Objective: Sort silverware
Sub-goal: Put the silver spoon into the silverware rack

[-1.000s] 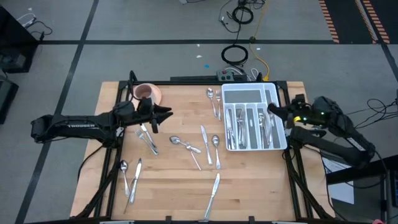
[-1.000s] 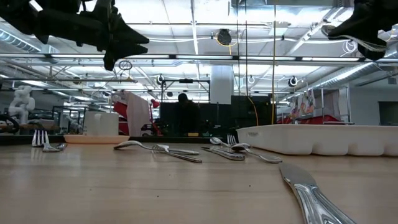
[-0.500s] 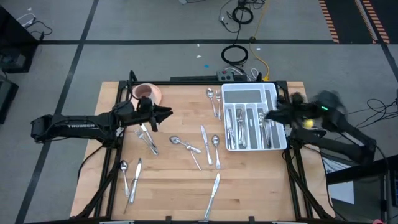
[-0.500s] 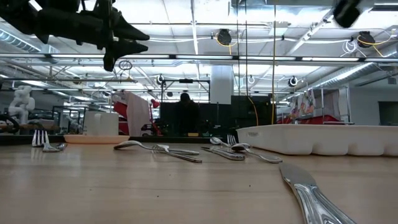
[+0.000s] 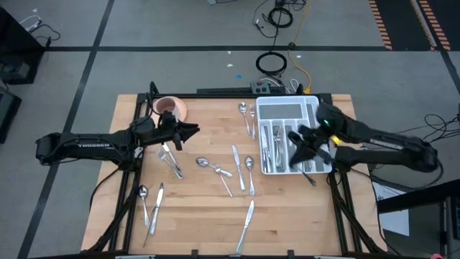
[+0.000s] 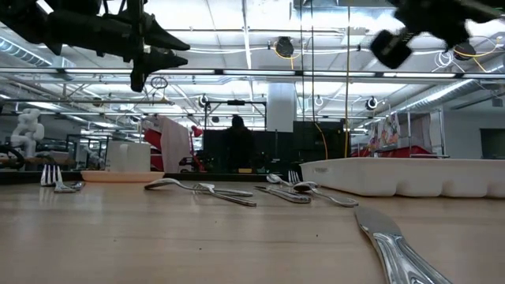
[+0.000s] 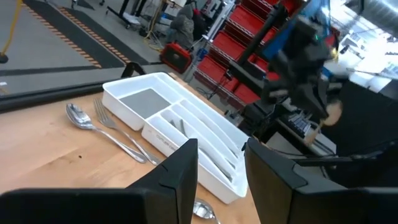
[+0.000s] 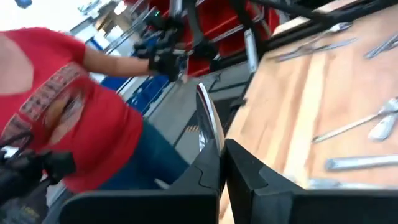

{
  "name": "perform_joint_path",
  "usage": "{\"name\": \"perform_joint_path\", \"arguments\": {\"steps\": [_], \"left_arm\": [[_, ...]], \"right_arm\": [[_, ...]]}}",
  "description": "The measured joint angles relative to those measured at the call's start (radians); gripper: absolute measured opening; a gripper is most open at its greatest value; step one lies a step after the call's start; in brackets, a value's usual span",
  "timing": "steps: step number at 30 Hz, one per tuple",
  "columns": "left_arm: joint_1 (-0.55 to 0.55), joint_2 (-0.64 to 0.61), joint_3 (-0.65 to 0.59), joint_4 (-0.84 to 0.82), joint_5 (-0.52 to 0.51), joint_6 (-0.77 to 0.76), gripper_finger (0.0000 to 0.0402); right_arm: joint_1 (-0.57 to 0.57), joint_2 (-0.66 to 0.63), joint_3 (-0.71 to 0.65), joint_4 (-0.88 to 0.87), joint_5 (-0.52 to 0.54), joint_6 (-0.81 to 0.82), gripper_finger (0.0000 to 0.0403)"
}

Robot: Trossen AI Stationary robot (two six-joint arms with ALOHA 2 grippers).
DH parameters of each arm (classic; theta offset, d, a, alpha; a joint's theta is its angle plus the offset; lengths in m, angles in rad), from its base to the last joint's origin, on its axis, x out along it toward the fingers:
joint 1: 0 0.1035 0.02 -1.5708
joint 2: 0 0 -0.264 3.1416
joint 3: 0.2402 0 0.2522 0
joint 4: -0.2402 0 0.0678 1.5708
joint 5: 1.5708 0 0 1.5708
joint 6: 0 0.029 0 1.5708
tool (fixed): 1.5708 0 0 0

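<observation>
Loose silverware lies flat on the wooden table [image 5: 201, 208]: a spoon and fork [image 5: 246, 119] at the far side, several pieces [image 5: 237, 165] in the middle, others at the near left [image 5: 151, 205] and near edge [image 5: 246, 223]. More pieces lie in the white tray [image 5: 284, 109] at the right. My right gripper [image 5: 296, 138] hangs over the tray, shut on one slim shiny piece [image 8: 208, 118]. My left gripper [image 5: 190, 132] stands open and level above the table's left half, nothing between its fingers [image 7: 186, 168]. My right gripper pinches the slim piece of silverware between its two shut fingers [image 8: 249, 174]. The piece runs along the fingers, and its shiny free end [image 8: 205, 106] sticks out past the fingertips. It is lifted clear above the tray. Which kind of piece it is, I cannot tell.
A pink saucer with a cup [image 5: 169, 108] stands at the far left, just behind my left gripper. A person in a red shirt [image 8: 74, 118] shows beyond the table's edge in the right wrist view. Bare wood lies at the near right, in front of the tray.
My right gripper has swung from the tray's right part toward the near side and slightly left, and still hangs over the tray; it has turned about as it came, its fingers staying shut. The silverware on the table has not moved.
</observation>
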Motion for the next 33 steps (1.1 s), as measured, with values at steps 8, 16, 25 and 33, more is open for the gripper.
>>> {"name": "perform_joint_path", "arguments": {"steps": [8, 16, 25, 33], "left_arm": [[0.0, 0.0, 0.0, -0.001, -0.065, -0.026, 0.0134], [-0.003, 0.009, -0.002, -0.01, -0.114, -0.043, 0.0134], [-0.008, 0.026, -0.001, -0.01, -0.116, -0.041, 0.0134], [-0.007, 0.027, -0.001, -0.009, -0.116, -0.008, 0.0134]], "right_arm": [[-0.014, -0.714, -0.267, -0.076, 0.38, 0.267, 0.0], [-0.157, -0.539, -0.308, -0.292, 0.752, 0.212, 0.0], [-0.401, -0.469, -0.233, -0.444, 0.783, 0.297, 0.0], [-0.512, -0.424, -0.235, -0.527, 0.863, 0.435, 0.0]]}}
